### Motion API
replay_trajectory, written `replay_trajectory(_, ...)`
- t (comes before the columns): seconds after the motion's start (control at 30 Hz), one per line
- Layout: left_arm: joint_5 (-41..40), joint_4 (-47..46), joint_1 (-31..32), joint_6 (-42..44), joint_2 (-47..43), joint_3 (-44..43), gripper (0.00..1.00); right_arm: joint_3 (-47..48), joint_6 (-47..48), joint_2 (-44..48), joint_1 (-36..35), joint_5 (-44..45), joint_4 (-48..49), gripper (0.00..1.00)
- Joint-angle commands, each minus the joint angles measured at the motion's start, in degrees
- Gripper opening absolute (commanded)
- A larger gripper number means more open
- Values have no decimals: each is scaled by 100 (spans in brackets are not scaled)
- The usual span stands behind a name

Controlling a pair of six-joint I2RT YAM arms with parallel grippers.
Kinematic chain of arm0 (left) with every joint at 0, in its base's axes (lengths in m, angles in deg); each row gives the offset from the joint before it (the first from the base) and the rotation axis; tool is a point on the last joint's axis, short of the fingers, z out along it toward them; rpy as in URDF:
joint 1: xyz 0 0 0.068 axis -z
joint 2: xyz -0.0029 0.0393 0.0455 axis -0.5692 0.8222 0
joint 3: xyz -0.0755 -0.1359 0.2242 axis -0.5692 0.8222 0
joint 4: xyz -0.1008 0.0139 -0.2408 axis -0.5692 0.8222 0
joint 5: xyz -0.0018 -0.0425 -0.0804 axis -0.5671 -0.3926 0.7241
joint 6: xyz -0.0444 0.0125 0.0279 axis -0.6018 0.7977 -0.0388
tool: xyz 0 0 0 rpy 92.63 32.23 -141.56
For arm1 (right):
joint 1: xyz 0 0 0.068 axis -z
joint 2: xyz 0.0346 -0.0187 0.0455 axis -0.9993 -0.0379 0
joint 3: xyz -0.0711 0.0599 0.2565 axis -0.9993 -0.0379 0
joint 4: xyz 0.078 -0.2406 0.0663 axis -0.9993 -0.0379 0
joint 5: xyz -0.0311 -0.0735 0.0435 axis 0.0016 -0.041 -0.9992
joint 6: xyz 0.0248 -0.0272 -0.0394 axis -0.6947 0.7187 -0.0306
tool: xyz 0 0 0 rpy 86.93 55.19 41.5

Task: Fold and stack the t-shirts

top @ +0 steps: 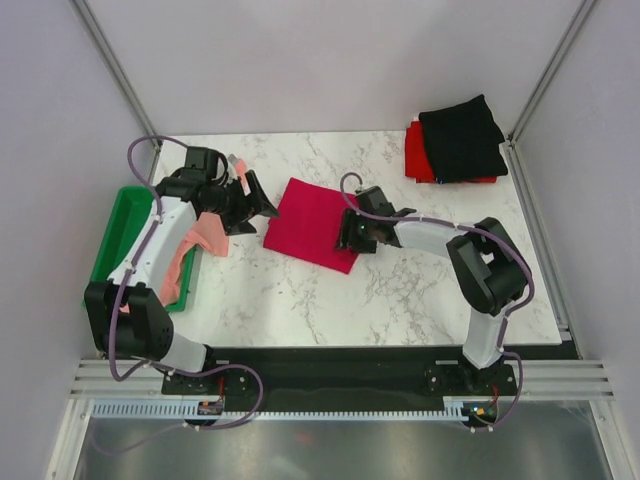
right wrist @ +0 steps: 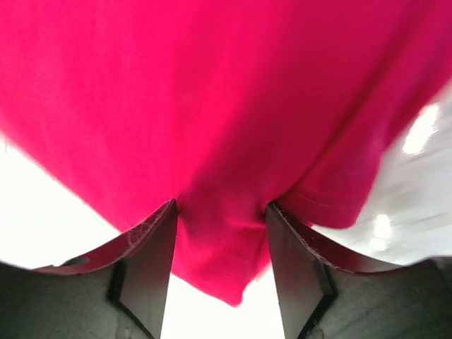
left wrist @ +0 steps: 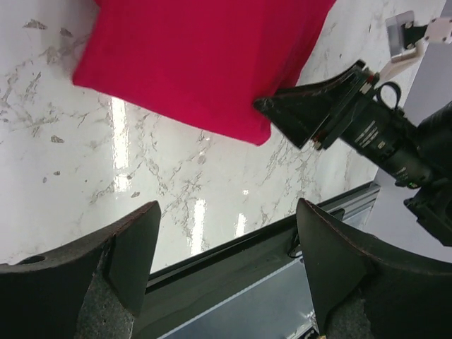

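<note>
Your white marble table (top: 400,290) ends inside the top view at 6 o'clock, at the black rail by the arm bases. At its 9 o'clock edge the green plastic tray (top: 118,215) is half hidden by your left arm. The folded crimson cloth t-shirt (top: 310,222) lies flat just toward 9 o'clock from the table's centre. In the 1 o'clock corner a folded black t-shirt (top: 462,138) covers most of a bright red t-shirt (top: 415,155), which shows only at its 9 and 6 o'clock edges. A salmon-pink t-shirt (top: 205,235) droops over the tray's rim, mostly lost under the arm.

Your left gripper (top: 262,210) hangs at the crimson shirt's 9 o'clock side, jaws wide apart and holding nothing. Your right gripper (right wrist: 222,212) sits on that shirt's 4 o'clock edge with its jaws part-way in. A ridge of crimson cloth fills the gap and touches both fingers. You cannot tell whether it is pinched tight, and glare whitens the table there
</note>
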Motion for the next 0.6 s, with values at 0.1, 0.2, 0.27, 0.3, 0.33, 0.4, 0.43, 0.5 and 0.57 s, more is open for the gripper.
replay_trajectory(0.1, -84, 123, -17, 514, -705, 110, 84, 587, 176, 469, -318, 484, -895, 73)
replay_trajectory(0.2, -241, 193, -17, 778, -1161, 224, 84, 1493, 626, 355, -309, 432, -1528, 79)
replay_trajectory(0.27, -460, 211, -26, 996, -1529, 347, 84, 1749, 689, 416, -239, 405, -1661, 81)
replay_trajectory(0.3, -557, 228, -26, 1059, -1645, 469, 84, 1732, 672, 460, -91, 362, -1670, 85)
replay_trajectory(0.33, -654, 229, -26, 1112, -1759, 558, 84, 1697, 611, 513, -3, 318, -1644, 85)
replay_trajectory(0.4, -952, 298, -26, 1191, -2049, 812, 84, 1548, 566, 522, 321, 195, -1556, 85)
replay_trajectory(0.43, -1041, 334, -17, 1200, -2146, 874, 84, 1504, 557, 487, 428, 151, -1521, 85)
replay_trajectory(0.5, -1147, 404, -17, 1323, -2356, 1032, 84, 1425, 566, 408, 726, -59, -1450, 85)
replay_trajectory(0.57, -1330, 387, -26, 1262, -2541, 1164, 84, 1372, 566, 294, 912, -192, -1354, 85)
